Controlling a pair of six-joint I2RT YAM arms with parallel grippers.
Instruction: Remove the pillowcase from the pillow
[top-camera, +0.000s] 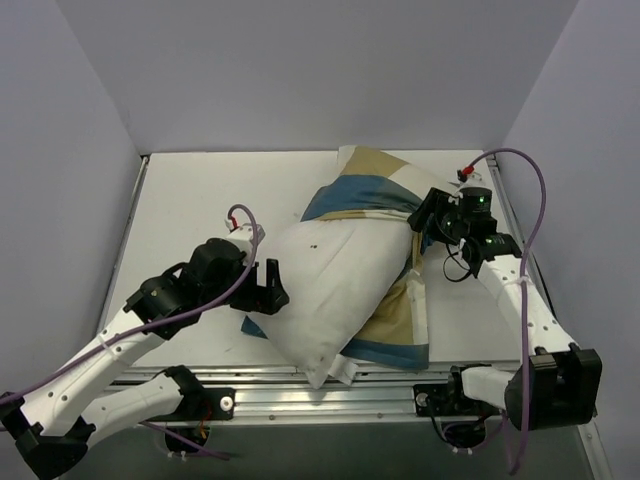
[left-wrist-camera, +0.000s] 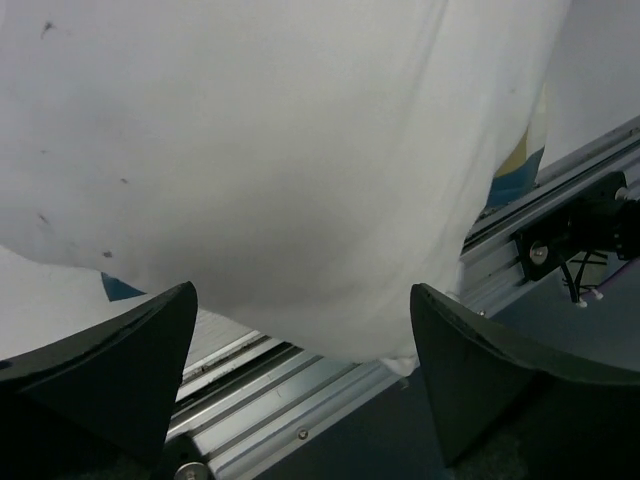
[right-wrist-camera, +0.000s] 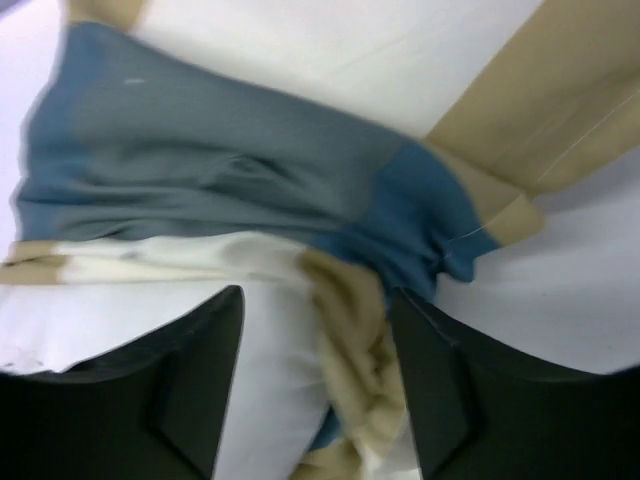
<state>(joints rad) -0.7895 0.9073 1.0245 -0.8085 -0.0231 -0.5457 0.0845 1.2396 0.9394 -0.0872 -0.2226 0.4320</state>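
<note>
L gripper (top-camera: 272, 285) sits spread wide, nothing held, w/ the pillow (top-camera: 335, 280) bulging just beyond its fingertips. R gripper (top-camera: 425, 225) is opening around the pillowcase (top-camera: 365, 185), bunched folds between its fingers. Pillow's plump, plain white, dark-specked, lying diagonally on the table (top-camera: 190, 200), far end inside the soft blue/tan/cream patchwork. Only L wrist and top cams show the grooved metal rail (left-wrist-camera: 300, 420) below the pillow's near corner.

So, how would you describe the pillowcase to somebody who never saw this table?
Look at the white table; a plump white pillow lies across its middle. The pillowcase is the loose fabric bunched around the pillow's far and right side, by the right pincer. Only it has blue, tan and cream blocks; the pillow is plain white.
</note>
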